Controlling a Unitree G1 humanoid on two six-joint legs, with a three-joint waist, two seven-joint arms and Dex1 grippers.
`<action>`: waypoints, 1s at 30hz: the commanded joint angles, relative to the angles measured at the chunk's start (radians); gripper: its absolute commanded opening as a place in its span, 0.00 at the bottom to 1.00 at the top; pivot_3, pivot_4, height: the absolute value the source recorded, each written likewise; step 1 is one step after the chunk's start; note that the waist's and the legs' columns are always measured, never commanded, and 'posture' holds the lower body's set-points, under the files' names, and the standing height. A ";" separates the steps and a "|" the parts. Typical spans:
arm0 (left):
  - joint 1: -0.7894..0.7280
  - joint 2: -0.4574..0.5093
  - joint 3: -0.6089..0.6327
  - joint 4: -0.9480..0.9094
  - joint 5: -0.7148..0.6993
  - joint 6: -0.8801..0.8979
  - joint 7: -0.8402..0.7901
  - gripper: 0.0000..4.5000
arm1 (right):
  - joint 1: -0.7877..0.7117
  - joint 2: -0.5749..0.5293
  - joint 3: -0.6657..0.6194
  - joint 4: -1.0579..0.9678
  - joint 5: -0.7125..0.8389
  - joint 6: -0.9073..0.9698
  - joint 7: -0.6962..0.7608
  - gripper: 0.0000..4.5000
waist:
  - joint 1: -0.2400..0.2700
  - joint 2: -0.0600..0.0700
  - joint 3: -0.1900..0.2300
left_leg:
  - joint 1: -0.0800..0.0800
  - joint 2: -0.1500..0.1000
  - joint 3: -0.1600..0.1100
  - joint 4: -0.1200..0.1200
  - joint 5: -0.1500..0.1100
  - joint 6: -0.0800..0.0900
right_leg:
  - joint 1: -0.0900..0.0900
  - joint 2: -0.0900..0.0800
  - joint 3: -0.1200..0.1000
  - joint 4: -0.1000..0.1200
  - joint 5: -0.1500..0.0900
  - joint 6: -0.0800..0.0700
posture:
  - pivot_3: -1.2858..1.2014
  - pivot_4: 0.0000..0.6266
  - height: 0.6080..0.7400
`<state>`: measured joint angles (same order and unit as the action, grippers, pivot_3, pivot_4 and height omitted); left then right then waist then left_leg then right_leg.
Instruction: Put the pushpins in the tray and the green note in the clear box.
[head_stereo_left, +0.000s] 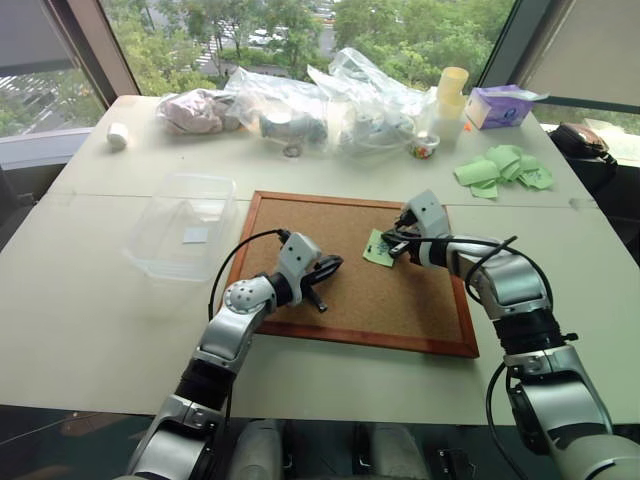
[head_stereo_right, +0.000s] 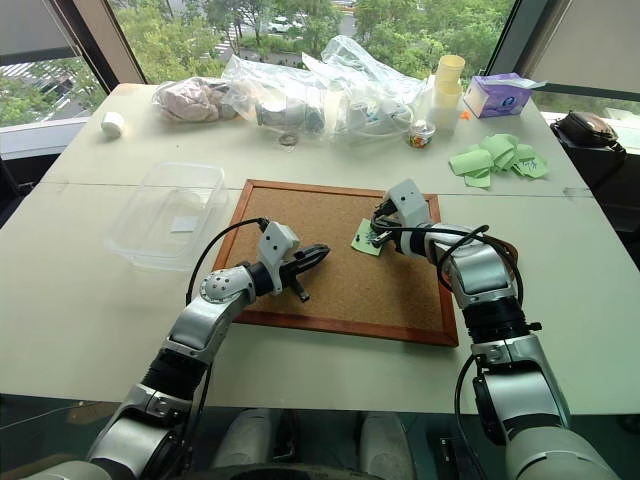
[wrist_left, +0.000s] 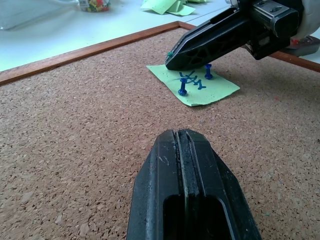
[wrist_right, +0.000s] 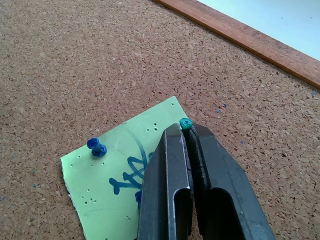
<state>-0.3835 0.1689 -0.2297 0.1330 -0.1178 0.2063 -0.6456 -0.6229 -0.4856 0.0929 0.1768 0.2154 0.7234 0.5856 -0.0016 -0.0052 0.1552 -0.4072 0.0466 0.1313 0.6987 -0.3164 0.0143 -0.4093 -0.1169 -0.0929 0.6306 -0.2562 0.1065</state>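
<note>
A white bench (head_stereo_left: 90, 300) stands before large windows with green trees beyond. Along its far side lie clear plastic bags (head_stereo_left: 330, 95), stacked yellow cups (head_stereo_left: 450, 95), a purple tissue box (head_stereo_left: 500, 105) and a bunch of light green papers (head_stereo_left: 505, 170).

Mid-bench lies a wood-framed cork board (head_stereo_left: 350, 290), its long side running left to right. The green note (wrist_left: 195, 87) lies flat on the cork toward the board's far right — a small square, turned slightly, its sides running roughly along the board's edges, blue scribble facing up. Blue pushpins (wrist_left: 183, 88) stand upright in it, heads up, and a green pin (wrist_right: 185, 123) stands at one corner.

The right pincer (wrist_right: 188, 131) comes in low from the right, slanting down and leftward; its fingers are pressed together with the green pin's head at their very tips.

The left pincer (wrist_left: 181, 137) rests low over the cork near the board's left side, fingers closed with nothing between them, pointing rightward at the note.

The clear box (head_stereo_left: 185, 225) sits just left of the board, touching nothing, long axis running away from the robot.
</note>
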 joint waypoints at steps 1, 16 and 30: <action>0.042 -0.003 -0.027 0.035 0.017 0.043 0.009 0.00 | -0.007 -0.018 -0.077 -0.134 0.034 0.036 -0.016 0.01 | 0.001 0.000 0.000 | 0.000 0.000 0.000 0.000 0.000 0.000 | 0.000 0.000 0.000 0.000 0.000 0.000 | 0.52 0.24 1.00; 0.051 0.005 -0.034 0.041 0.028 0.043 -0.007 0.00 | 0.190 -0.047 -0.456 -0.486 0.062 0.283 -0.286 0.01 | -0.004 0.006 -0.004 | 0.000 0.000 -0.002 -0.001 -0.001 0.001 | 0.000 -0.001 0.000 0.000 0.000 0.000 | 0.52 0.24 1.00; 0.030 0.019 -0.043 0.067 0.037 0.024 -0.052 0.00 | 0.361 0.050 -0.546 -0.383 0.074 0.215 -0.393 0.01 | -0.010 0.015 -0.010 | 0.001 -0.001 -0.002 -0.001 -0.001 0.001 | 0.000 0.000 0.000 -0.001 0.000 0.000 | 0.52 0.24 1.00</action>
<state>-0.3891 0.1846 -0.2345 0.1540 -0.0969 0.2082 -0.6809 -0.2714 -0.4429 -0.4287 -0.2091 0.2800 0.9659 0.1996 -0.0111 0.0097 0.1455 -0.4062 0.0461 0.1292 0.6979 -0.3172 0.0155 -0.4087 -0.1174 -0.0925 0.6300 -0.2563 0.1064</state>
